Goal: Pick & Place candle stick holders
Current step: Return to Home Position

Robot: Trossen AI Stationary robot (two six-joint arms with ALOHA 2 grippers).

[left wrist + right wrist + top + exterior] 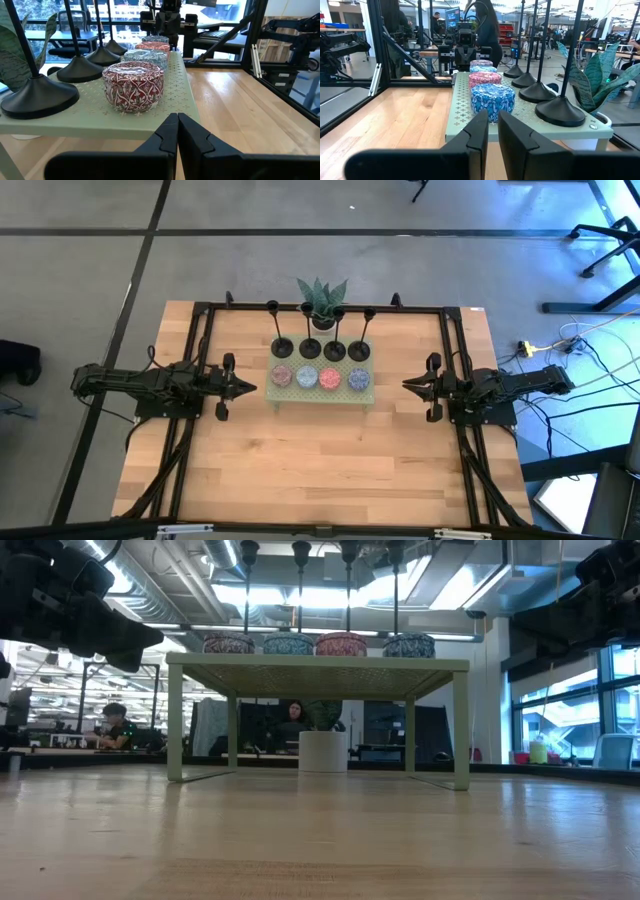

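Note:
Four black candle stick holders (308,348) stand in a row by their round bases on the far half of a small pale green stand (320,393). They also show in the left wrist view (37,95) and the right wrist view (563,110). My left gripper (250,388) is shut and empty, hovering left of the stand and pointing at it. My right gripper (405,386) hovers right of the stand, pointing at it and empty, with a narrow gap between its fingertips (493,120).
Several patterned round tins (307,377) stand in a row on the stand's near half, in front of the holders. A potted plant (322,305) stands on the table behind the stand. A black frame (200,320) runs along the table's edges. People sit in the room behind (292,720).

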